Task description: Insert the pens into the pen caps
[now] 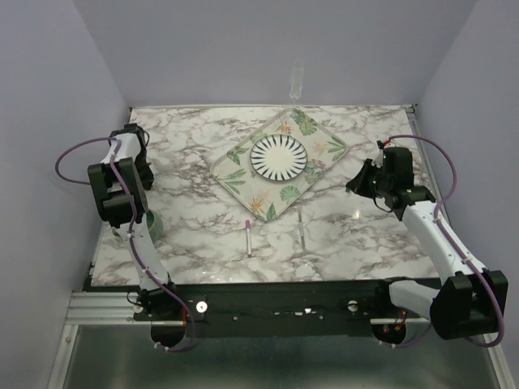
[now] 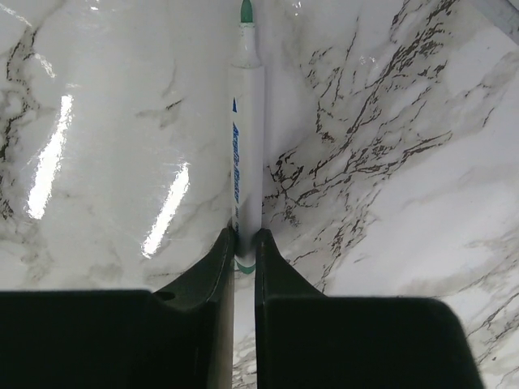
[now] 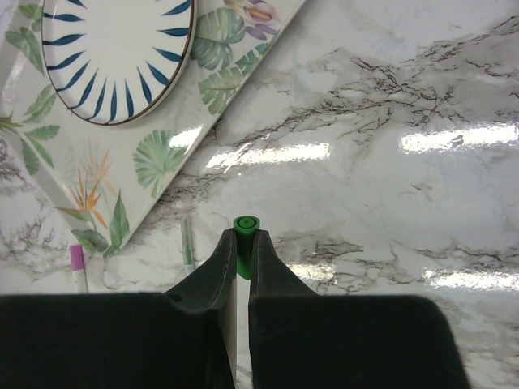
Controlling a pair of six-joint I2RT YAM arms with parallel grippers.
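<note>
My left gripper [image 2: 246, 243] is shut on the back end of a white pen [image 2: 247, 146] with blue lettering. Its bare green tip points away from me, above the marble. In the top view this gripper [image 1: 135, 139] is at the far left of the table. My right gripper [image 3: 246, 237] is shut on a green pen cap [image 3: 246, 225] whose open end faces away; in the top view it [image 1: 358, 185] hovers right of the tray. A purple-capped pen [image 1: 248, 237] and a thin green-and-white pen [image 3: 187, 243] lie on the marble in front of the tray.
A leaf-patterned tray [image 1: 316, 130] holding a blue-striped plate [image 1: 278, 156] sits at the middle back. A dark green cup [image 1: 152, 227] stands by the left arm. A clear strip is stuck to the back wall.
</note>
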